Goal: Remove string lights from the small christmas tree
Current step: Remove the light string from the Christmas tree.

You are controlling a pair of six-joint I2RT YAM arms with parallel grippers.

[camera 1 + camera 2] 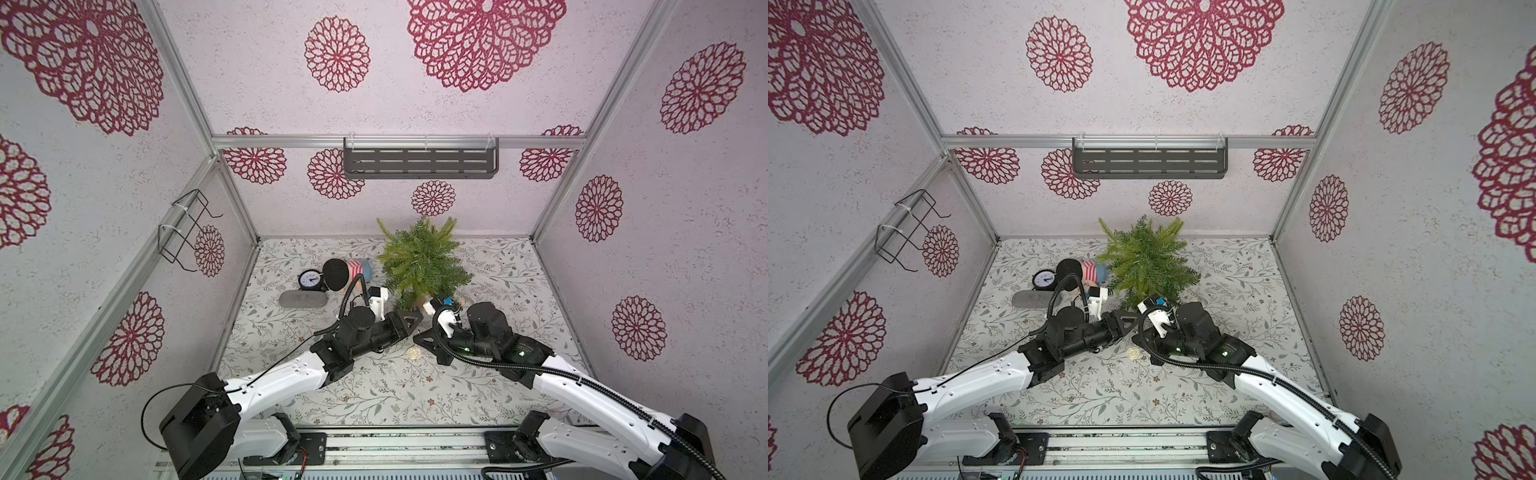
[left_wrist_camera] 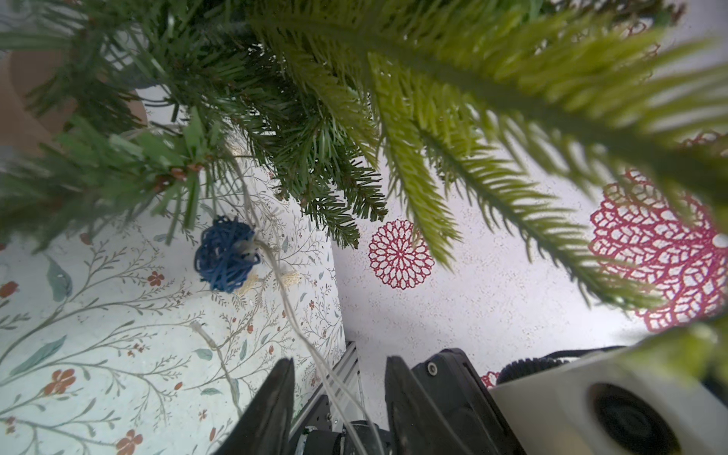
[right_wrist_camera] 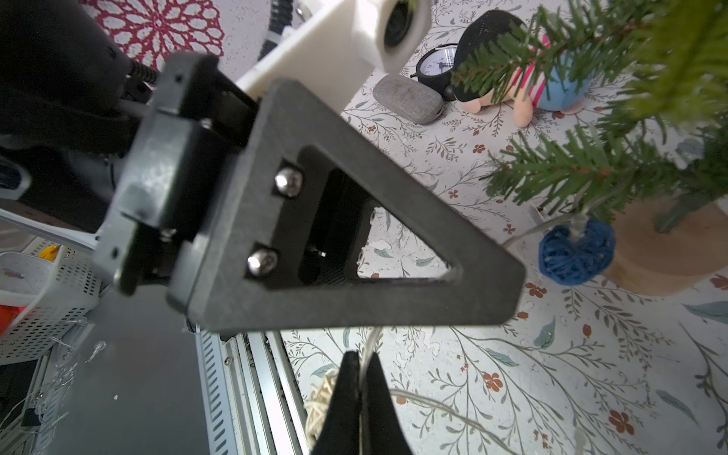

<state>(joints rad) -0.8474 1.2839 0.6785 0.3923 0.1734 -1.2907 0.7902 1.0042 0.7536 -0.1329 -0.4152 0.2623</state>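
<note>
My right pincer (image 3: 360, 360) is clamped on the pale wire of the string lights (image 3: 524, 236). My left pincer (image 2: 340, 366) stands partly apart, that wire running free between its jaws. The blue ball (image 2: 226, 256) of the lights sits just beside the tan base of the small christmas tree (image 1: 419, 257), which stands upright on the table (image 1: 519, 299), near both pincers

My left gripper (image 2: 341, 360): matt black plastic, finely grained.
Tree (image 1: 422, 262): soft-sheen plastic needles; smooth tan stump, wood-like.
String lights (image 2: 226, 256): clear glossy wire, rough woven blue ball.
Table (image 1: 374, 390): matt printed covering.
Pouch (image 1: 302, 299): coarse grey cloth.
</note>
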